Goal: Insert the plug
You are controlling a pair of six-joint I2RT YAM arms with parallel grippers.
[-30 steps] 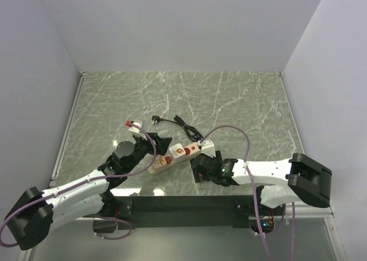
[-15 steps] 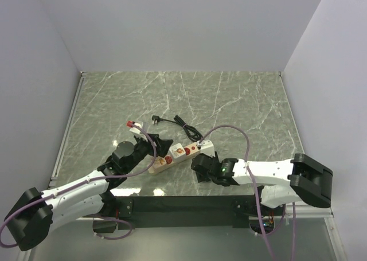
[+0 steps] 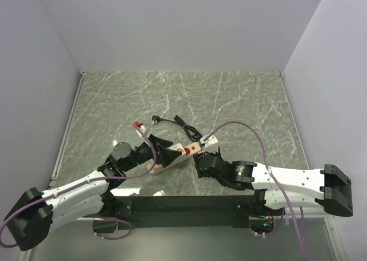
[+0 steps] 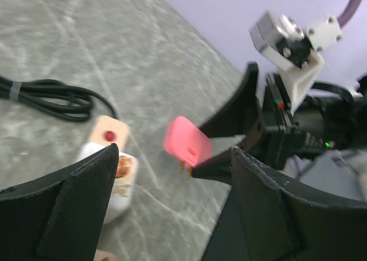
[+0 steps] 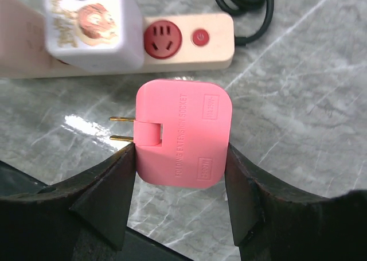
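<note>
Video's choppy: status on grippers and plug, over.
Right gripper: jaws shut on pink plug, prongs bare. Left gripper: jaws open, empty. Red socket free, white adapter beside it.

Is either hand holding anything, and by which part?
Right hand grips the pink plug by its two opposite side edges. Left hand is open, holding nothing.

Both arms reach low and inward; left hand (image 4: 175, 152) spread wide, right hand (image 5: 179, 153) clamped partway closed

The marble table (image 3: 241, 100) bears a power strip (image 5: 218, 37) and black cord (image 3: 186, 126).
</note>
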